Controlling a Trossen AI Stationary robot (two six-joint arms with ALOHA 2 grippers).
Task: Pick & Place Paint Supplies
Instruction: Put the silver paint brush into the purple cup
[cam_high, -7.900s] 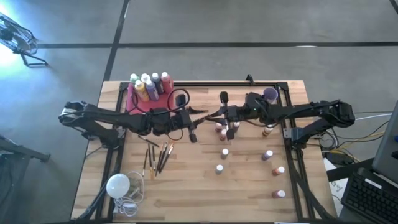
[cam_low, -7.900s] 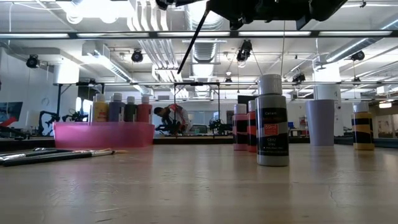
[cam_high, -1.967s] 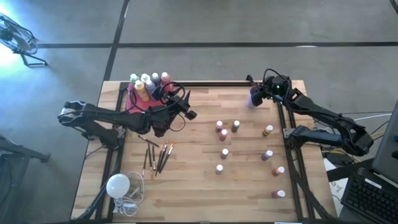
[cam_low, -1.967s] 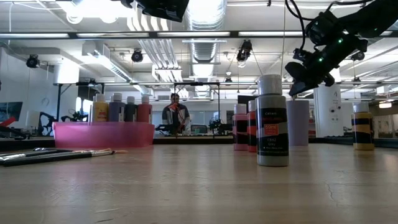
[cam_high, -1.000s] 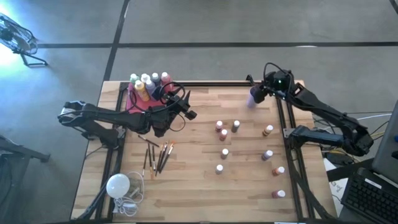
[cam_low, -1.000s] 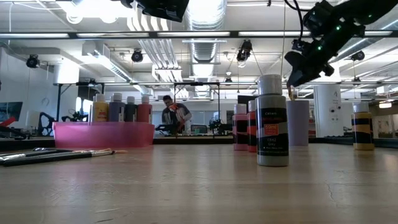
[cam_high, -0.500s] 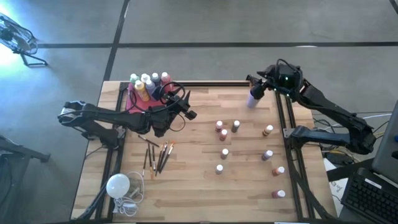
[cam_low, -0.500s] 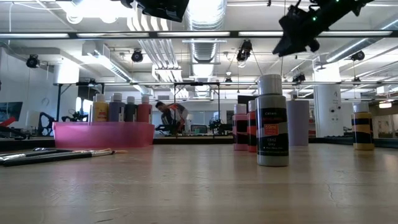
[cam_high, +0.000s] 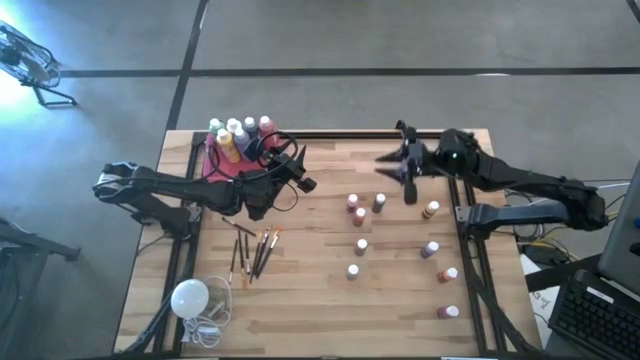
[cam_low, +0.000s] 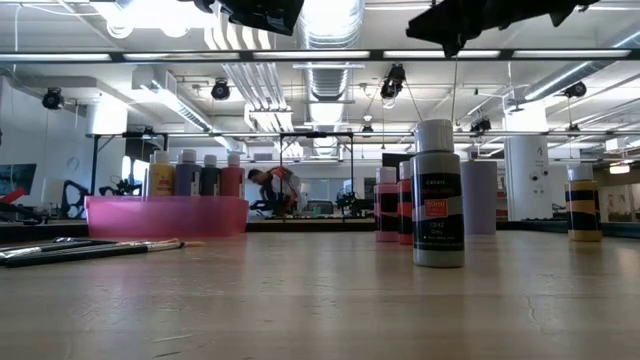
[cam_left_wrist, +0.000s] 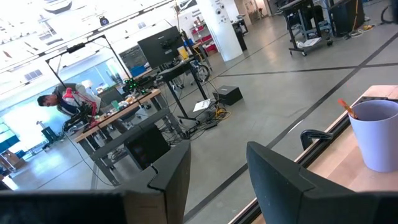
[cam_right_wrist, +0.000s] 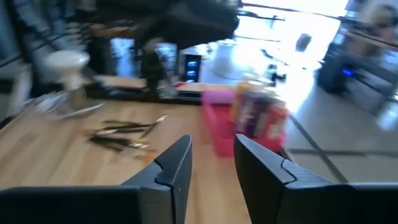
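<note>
- Change: the right gripper has left its place over the cup at the tabletop's far right corner. It now hangs above the far edge, nearer the middle, facing the tray.
- Unchanged: the left gripper, raised beside the tray near the far left corner, and every bottle and brush on the wood.
- Jaws: both pairs stand apart with nothing between them.
- Counts: nine small bottles stand scattered over the right half.
- At least five larger bottles stand in the tray; the exact number cannot be told.
- One cup holds one brush.
- A loose bundle of brushes lies on the left half; their number cannot be told.
- One white bulb sits at the near left corner.
- Room: bare wood runs between the bundle and the small bottles, down to the near edge. The bottles nearest the right edge stand close to the frame rail.
</note>
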